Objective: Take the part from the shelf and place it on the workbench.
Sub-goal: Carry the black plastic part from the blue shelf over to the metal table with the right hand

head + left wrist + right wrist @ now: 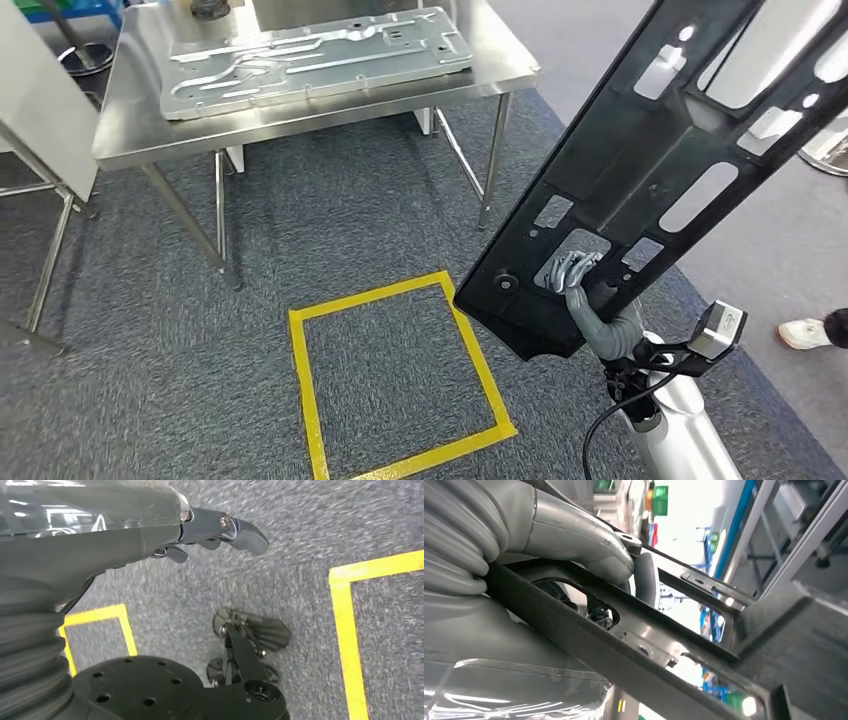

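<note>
The step in hand looks like the carry to the steel table [130, 140], which stands at the upper left with a pressed silver metal panel [310, 58] already lying across most of its top. Only a strip of bare steel shows along the near edge and both ends, so the landing spot wants choosing before the robot closes in, and the long piece should come down flat, not end-first. On the grey carpet between robot and table a yellow taped square [400, 375] marks the floor, likely the place to stand for the put-down. The left hand [220, 530] hangs over the carpet, holding nothing, its fingers stretched out and slightly apart. To the right, the black part [660, 170], a long flat frame pierced with slots, is off the shelf and aloft, running tilted from its low end near the square up past the upper right corner. The right hand [580, 285] grips that low end, fingers hooked through a cut-out and thumb pressed against the frame in the wrist view. Held so far from its middle, the part will probably lever against the grip, so slow turns seem wise. A person's shoe [805, 333] shows at the right edge; the raised end should stay well apart from it.
</note>
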You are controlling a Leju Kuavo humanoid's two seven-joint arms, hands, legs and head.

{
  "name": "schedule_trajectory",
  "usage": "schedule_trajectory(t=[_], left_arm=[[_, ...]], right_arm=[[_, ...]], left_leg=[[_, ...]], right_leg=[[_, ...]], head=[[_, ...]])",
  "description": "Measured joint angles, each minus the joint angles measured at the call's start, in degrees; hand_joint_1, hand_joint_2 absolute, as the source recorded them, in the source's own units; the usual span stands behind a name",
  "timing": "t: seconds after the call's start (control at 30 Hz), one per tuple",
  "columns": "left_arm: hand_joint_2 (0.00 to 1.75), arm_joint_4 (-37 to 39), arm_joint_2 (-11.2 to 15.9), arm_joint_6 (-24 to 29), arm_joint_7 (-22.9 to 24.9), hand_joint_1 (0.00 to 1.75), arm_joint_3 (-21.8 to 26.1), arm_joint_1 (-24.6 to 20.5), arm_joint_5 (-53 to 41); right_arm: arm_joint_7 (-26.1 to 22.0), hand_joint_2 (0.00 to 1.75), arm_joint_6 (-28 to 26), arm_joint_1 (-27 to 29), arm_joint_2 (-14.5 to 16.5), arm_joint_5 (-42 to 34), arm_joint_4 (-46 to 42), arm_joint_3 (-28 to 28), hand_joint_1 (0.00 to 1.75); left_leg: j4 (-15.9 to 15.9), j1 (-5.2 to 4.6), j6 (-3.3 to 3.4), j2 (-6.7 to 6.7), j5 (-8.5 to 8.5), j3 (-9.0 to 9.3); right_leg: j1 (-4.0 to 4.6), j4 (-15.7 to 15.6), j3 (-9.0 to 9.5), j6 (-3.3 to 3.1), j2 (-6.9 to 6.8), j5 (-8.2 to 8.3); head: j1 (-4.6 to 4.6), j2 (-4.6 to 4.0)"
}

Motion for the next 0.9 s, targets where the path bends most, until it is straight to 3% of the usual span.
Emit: schedule_trajectory(t=[0.07, 0.13, 0.2, 0.23, 0.3, 0.33, 0.37, 0.4, 0.47, 0.57, 0.63, 0.67, 0.73, 0.77, 0.8, 0.83, 0.9], left_arm=[[1.75, 0.00, -0.17, -0.03, -0.13, 0.00, 0.15, 0.06, 0.42], [1.75, 0.03, -0.37, -0.08, -0.29, 0.00, 0.34, 0.13, 0.70], [1.75, 0.06, -0.62, -0.10, -0.43, 0.00, 0.45, -0.05, 0.87], [1.75, 0.07, -0.75, -0.10, -0.45, 0.00, 0.48, -0.12, 0.91], [1.75, 0.08, -0.98, -0.07, -0.37, 0.00, 0.51, -0.02, 0.90], [1.75, 0.08, -1.08, -0.02, -0.26, 0.00, 0.52, 0.10, 0.85], [1.75, 0.09, -1.14, 0.03, -0.11, 0.00, 0.53, 0.19, 0.79], [1.75, 0.09, -1.17, 0.08, 0.03, 0.00, 0.54, 0.26, 0.69], [1.75, 0.09, -1.18, 0.13, 0.20, 0.00, 0.55, 0.31, 0.55], [1.75, 0.09, -1.17, 0.13, 0.33, 0.00, 0.69, 0.64, 0.56], [1.75, 0.09, -1.19, -0.29, 0.53, 0.00, 0.90, 0.72, 0.86], [1.75, 0.09, -1.19, -0.78, 0.63, 0.00, 1.05, 0.60, 1.14], [1.75, 0.09, -1.19, -1.99, 0.78, 0.00, 1.38, 0.29, 1.68], [1.75, 0.09, -1.19, -2.52, 0.80, 0.00, 1.51, 0.21, 1.85], [1.75, 0.09, -1.20, -2.95, 0.78, 0.00, 1.57, 0.19, 1.93], [1.75, 0.09, -1.20, -3.30, 0.75, 0.00, 1.60, 0.20, 1.97], [1.75, 0.09, -1.20, -3.84, 0.66, 0.00, 1.63, 0.18, 1.98]], right_arm=[[0.40, 1.75, 0.32, -0.70, 0.22, 0.17, 0.12, 0.03, 1.75], [0.66, 1.75, 0.42, -1.63, 0.52, 0.33, 0.34, 0.06, 1.75], [0.74, 1.75, 0.41, -2.28, 0.69, 0.44, 0.62, 0.05, 1.75], [0.74, 1.75, 0.41, -2.48, 0.74, 0.49, 0.78, 0.05, 1.75], [0.78, 1.75, 0.42, -2.70, 0.83, 0.56, 1.20, 0.06, 1.75], [0.80, 1.75, 0.44, -2.73, 0.87, 0.56, 1.35, 0.06, 1.75], [0.80, 1.75, 0.50, -2.74, 0.90, 0.48, 1.44, 0.06, 1.75], [0.80, 1.75, 0.58, -2.75, 0.91, 0.28, 1.46, 0.05, 1.75], [0.89, 1.75, 0.87, -2.78, 0.91, -0.55, 1.43, 0.05, 1.75], [1.33, 1.75, 1.31, -2.81, 0.91, -1.69, 1.40, 0.05, 1.75], [1.52, 1.75, 1.46, -2.83, 0.90, -2.11, 1.40, 0.05, 1.75], [1.56, 1.75, 1.55, -2.85, 0.87, -2.27, 1.42, 0.05, 1.75], [1.57, 1.75, 1.70, -2.88, 0.81, -2.43, 1.52, 0.05, 1.75], [1.57, 1.75, 1.72, -2.88, 0.79, -2.43, 1.63, 0.05, 1.75], [1.58, 1.75, 1.72, -2.86, 0.78, -2.43, 1.75, 0.05, 1.75], [1.59, 1.75, 1.71, -2.86, 0.78, -2.43, 1.87, 0.05, 1.75], [1.58, 1.75, 1.72, -2.88, 0.78, -2.43, 2.02, 0.05, 1.75]], left_leg=[[-0.16, 0.11, -0.67, -1.03, 0.23, -0.46], [1.21, 0.03, -1.22, 0.68, -0.69, -1.20], [6.94, 0.03, -1.66, 4.21, -3.86, -3.88], [11.11, 0.17, -1.84, 5.29, -5.76, -5.92], [16.67, 0.45, -2.07, 6.06, -7.37, -8.71], [16.36, 0.53, -2.10, 6.22, -6.60, -8.54], [13.52, 0.57, -2.04, 6.43, -4.86, -7.08], [9.17, 0.58, -1.88, 6.73, -2.80, -4.78], [1.94, 0.31, -1.37, 7.28, -0.42, -0.93], [-0.28, -0.14, -0.47, 7.31, -0.29, 0.08], [-0.95, -0.03, 0.21, 7.17, -0.04, 0.45], [-1.29, 0.08, 0.57, 7.10, 0.05, 0.64], [-1.43, 0.06, 1.14, 6.91, -0.19, 0.79], [-1.40, 0.01, 1.30, 6.73, -0.44, 0.85], [-1.35, -0.04, 1.38, 6.53, -0.69, 1.00], [-1.26, -0.06, 1.35, 6.27, -0.97, 1.27], [-0.95, 0.02, 1.05, 5.78, -1.65, 2.14]], right_leg=[[0.14, -0.27, 0.02, -0.73, -1.04, 0.17], [0.05, -0.72, 0.31, -1.54, -2.39, 0.40], [0.23, -1.03, 0.57, -2.15, -3.98, 0.41], [0.42, -1.04, 0.62, -2.36, -4.86, 0.33], [0.68, -1.02, 0.72, -2.47, -6.47, 0.16], [0.74, -1.01, 0.83, -2.44, -7.16, 0.05], [0.77, -1.00, 0.99, -2.32, -7.70, -0.08], [0.79, -1.00, 1.18, -2.14, -8.13, -0.23], [0.93, -0.98, 1.39, -1.64, -8.77, -0.52], [0.92, -1.14, 1.53, -0.76, -9.11, -0.63], [0.64, -0.34, 1.27, -0.20, -7.87, -1.38], [0.52, 1.57, 0.37, 0.01, -6.83, -2.56], [0.36, 8.75, -3.40, 0.26, -5.02, -5.84], [0.36, 12.69, -5.61, 0.37, -4.72, -7.01], [0.33, 15.18, -7.20, 0.47, -4.63, -7.16], [0.30, 15.46, -7.72, 0.52, -4.61, -6.16], [0.19, 9.35, -5.33, 0.53, -4.61, -1.63]], head=[[0.00, 0.00], [-0.01, 0.00], [-0.02, 0.00], [-0.02, 0.00], [-0.02, 0.00], [-0.01, 0.00], [-0.01, 0.00], [-0.02, 0.00], [-0.02, 0.00], [-0.01, 0.00], [-0.02, 0.00], [-0.02, 0.00], [-0.01, 0.00], [-0.01, 0.00], [-0.01, 0.00], [-0.01, 0.00], [-0.01, 0.00]])
